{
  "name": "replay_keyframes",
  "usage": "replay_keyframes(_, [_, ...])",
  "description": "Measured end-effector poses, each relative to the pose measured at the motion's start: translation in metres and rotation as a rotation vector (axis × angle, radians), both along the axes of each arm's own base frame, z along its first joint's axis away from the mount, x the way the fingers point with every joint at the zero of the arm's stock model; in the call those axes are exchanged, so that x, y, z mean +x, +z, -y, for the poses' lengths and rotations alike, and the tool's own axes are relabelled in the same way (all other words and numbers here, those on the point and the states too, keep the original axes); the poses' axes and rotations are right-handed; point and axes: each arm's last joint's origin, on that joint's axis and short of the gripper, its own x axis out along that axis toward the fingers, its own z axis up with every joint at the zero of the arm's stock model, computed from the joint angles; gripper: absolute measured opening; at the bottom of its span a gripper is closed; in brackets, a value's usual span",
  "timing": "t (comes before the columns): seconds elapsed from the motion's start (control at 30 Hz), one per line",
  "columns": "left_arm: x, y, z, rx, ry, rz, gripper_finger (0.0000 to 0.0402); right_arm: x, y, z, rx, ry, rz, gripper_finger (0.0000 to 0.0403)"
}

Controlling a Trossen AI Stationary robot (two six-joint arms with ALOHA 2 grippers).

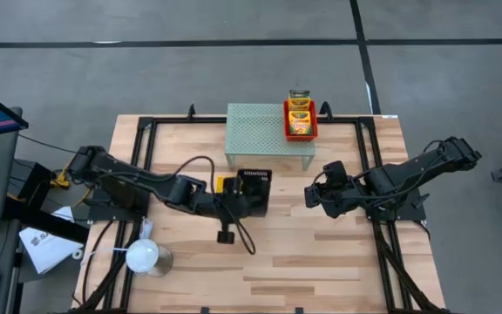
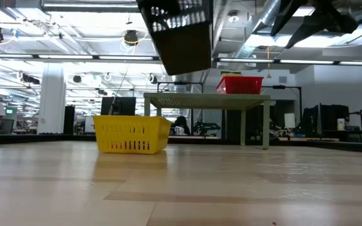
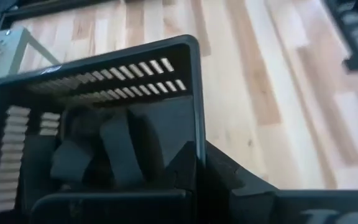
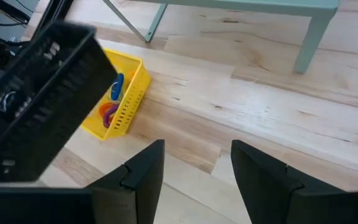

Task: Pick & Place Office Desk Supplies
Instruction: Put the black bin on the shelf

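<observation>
Looking down from above, I saw the left gripper (image 1: pixel 244 194) holding a black slotted basket (image 1: pixel 253 181) over the middle of the table (image 1: pixel 321 262), just in front of the pale green mesh shelf (image 1: pixel 264 129). On the shelf's right end sat a red tray (image 1: pixel 301 133) with yellow-green crayon boxes (image 1: pixel 299 115) stacked in it. The right gripper (image 1: pixel 314 196) waited to the right of the basket, apart from it. A white round-headed lamp (image 1: pixel 143 255) stood at the near left.

From table height, the black basket (image 2: pixel 180 32) hung tilted in the air, well clear of the wood, while a yellow basket (image 2: pixel 131 134) rested on the table to the left of the shelf (image 2: pixel 209 100).

The left wrist camera showed the black basket (image 3: pixel 104 124) held by its rim, with dark clip-like pieces lying inside; the fingers were pinched on that rim.

The right wrist camera showed the right gripper's fingers (image 4: pixel 148 168) spread and empty, and coloured ring bands (image 4: pixel 112 102) lying in the yellow basket (image 4: pixel 126 99).

I judged the black basket light and stiff, best held by its rim, though its loose contents would slide when tipped.
</observation>
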Motion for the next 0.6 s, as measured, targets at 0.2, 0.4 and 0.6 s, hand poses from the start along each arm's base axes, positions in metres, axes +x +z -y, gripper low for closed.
replay_keyframes(0.2, [-0.006, 0.009, -0.020, 0.067, -0.009, -0.106, 0.0000, 0.000, 0.000, 0.000, -0.002, -0.002, 0.001, 0.0182])
replay_keyframes(0.4, [-0.001, 0.015, -0.050, 0.077, 0.000, -0.130, 0.0000, 0.000, 0.000, 0.000, 0.000, -0.021, 0.015, 0.0182])
replay_keyframes(0.6, [0.001, 0.014, -0.094, 0.094, 0.051, -0.167, 0.0000, 0.000, 0.000, 0.001, 0.003, -0.036, 0.025, 0.0182])
